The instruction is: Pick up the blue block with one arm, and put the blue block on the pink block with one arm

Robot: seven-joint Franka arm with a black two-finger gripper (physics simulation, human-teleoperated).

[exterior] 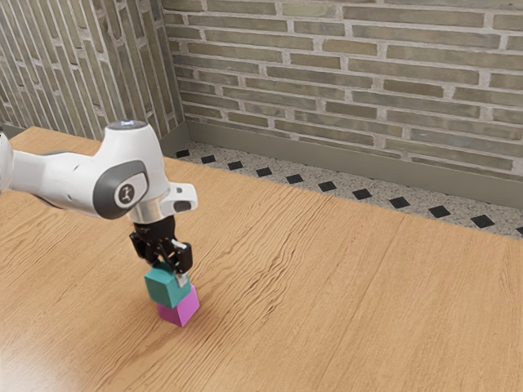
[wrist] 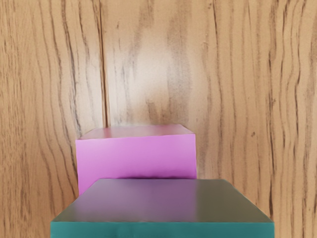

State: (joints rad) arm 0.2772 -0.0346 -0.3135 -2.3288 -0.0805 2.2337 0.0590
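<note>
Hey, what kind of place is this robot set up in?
Probably a simulated indoor room, not a real workshop: a wood-grain table, brick walls meeting in a corner, and a speckled floor with black diamond tiles running along the foot of the wall.

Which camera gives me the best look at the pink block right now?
The wrist view: the pink block is large there, its top and one side plain, partly hidden behind the blue-green block. The exterior view shows that block small on the table, beneath the blue-green block.
</note>
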